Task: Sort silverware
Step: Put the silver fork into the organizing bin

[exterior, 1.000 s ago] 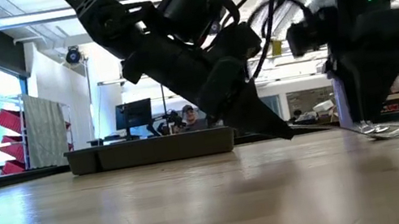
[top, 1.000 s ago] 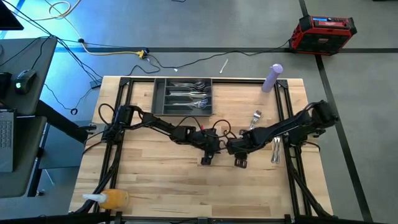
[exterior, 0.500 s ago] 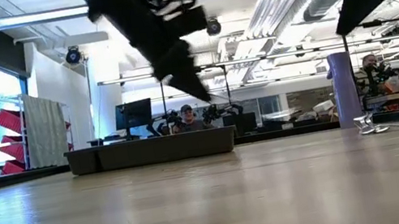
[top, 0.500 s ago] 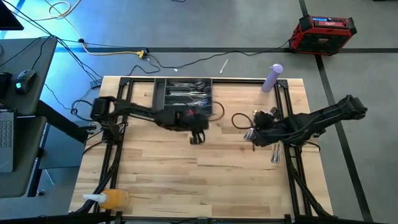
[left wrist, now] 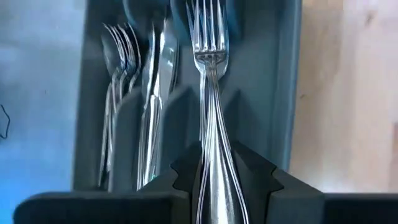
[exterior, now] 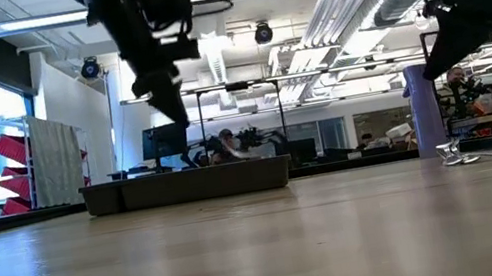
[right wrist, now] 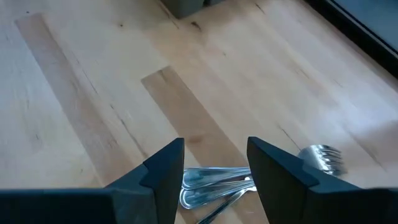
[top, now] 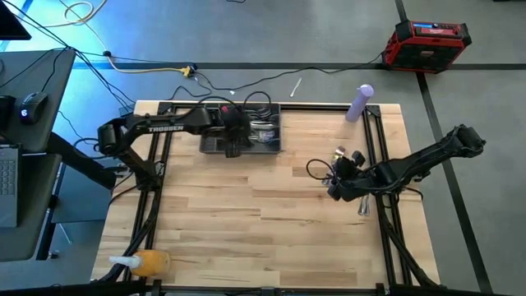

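The dark grey tray (top: 265,131) stands at the table's far edge, with spoons (left wrist: 115,59) and knives (left wrist: 155,81) lying in its compartments. My left gripper (top: 237,141) hangs over the tray, shut on a silver fork (left wrist: 210,93). Its tines reach out over the compartment next to the one nearest the wood. My right gripper (top: 335,186) is open above the table at the right. Its fingers stand over loose spoons (right wrist: 211,180) without touching them. A fork (right wrist: 320,158) lies beside them. More silverware (top: 364,199) lies by the right rail. My left gripper pinches the fork's handle (left wrist: 212,186) between its two fingers. The fingers slant down from the table's left and lie along the fork, whose tines (left wrist: 208,28) point ahead of them. The fork is lifted clear, above the tray.
A purple bottle (top: 359,102) stands at the far right corner. An orange spray bottle (top: 148,263) lies at the near left corner. Black rails (top: 380,164) run along both sides of the table. Bare wood (top: 246,214) lies across the middle and near side.
My left gripper has risen from the table's middle and swung toward the far edge and left, carrying the fork over the tray. My right gripper has risen and drawn back toward the right edge, turning as it went.
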Controlling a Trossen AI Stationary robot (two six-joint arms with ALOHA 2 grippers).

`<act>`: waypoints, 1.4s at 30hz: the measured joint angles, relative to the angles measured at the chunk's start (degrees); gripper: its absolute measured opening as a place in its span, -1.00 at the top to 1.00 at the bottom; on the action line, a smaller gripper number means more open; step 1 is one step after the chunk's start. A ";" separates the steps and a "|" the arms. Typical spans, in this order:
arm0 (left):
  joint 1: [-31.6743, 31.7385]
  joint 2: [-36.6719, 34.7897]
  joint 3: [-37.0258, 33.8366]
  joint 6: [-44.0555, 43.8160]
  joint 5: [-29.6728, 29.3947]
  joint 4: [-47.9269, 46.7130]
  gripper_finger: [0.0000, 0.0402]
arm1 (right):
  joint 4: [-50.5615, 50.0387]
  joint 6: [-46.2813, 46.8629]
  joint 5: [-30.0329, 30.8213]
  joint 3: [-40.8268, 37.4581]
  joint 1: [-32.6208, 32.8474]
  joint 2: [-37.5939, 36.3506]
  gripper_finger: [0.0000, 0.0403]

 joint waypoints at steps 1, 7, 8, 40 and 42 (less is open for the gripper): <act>1.01 0.12 -1.09 0.62 0.19 1.10 0.75 | 0.00 -0.23 -0.02 0.16 0.00 -0.02 0.19; 6.14 0.19 -7.00 1.89 1.60 9.49 0.75 | 2.13 -3.36 -0.01 0.85 0.07 -0.07 0.19; 6.74 0.28 -7.43 2.34 1.86 10.11 0.75 | 2.61 -3.88 0.00 0.85 0.09 -0.09 0.19; 1.44 -4.80 -5.41 -8.87 5.74 12.94 -0.18 | -7.38 -12.65 -12.92 0.88 -6.81 0.97 0.19; -2.05 -5.23 -6.20 -12.33 5.90 12.94 -0.16 | -9.28 -16.43 -16.65 0.83 -8.82 2.28 0.19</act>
